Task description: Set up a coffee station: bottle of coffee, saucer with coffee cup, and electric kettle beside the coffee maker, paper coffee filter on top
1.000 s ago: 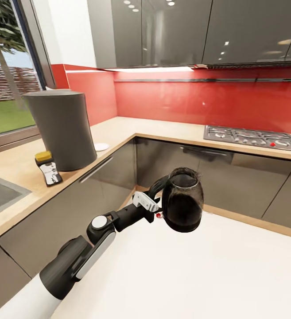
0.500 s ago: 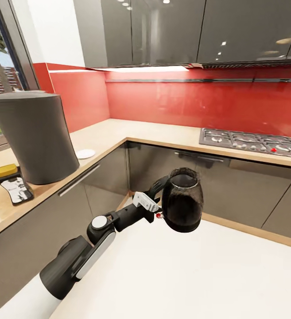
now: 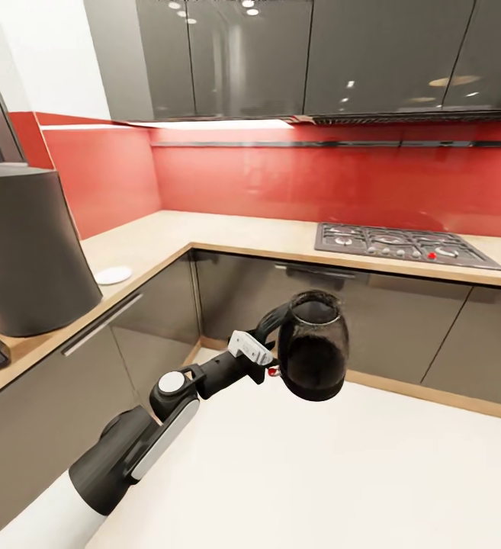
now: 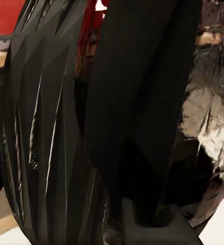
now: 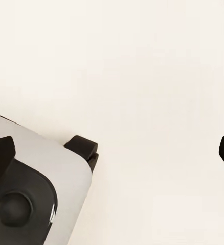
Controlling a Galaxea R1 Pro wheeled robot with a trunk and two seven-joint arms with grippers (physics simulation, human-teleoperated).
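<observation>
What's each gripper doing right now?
Left gripper: shut on the electric kettle by its loop handle, held in the air.
Right gripper: open, holding nothing, over pale floor.

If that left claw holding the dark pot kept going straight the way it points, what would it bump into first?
The left gripper holds the electric kettle and points toward the dark cabinets under the stove. They look first in line, though depth is unclear.

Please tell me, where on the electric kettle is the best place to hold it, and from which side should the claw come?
The loop handle of the electric kettle is likely best. It arches off the side facing the robot, away from the rounded glassy body, which would slip. The left claw grips it there, coming from the robot's side with the kettle upright.
</observation>
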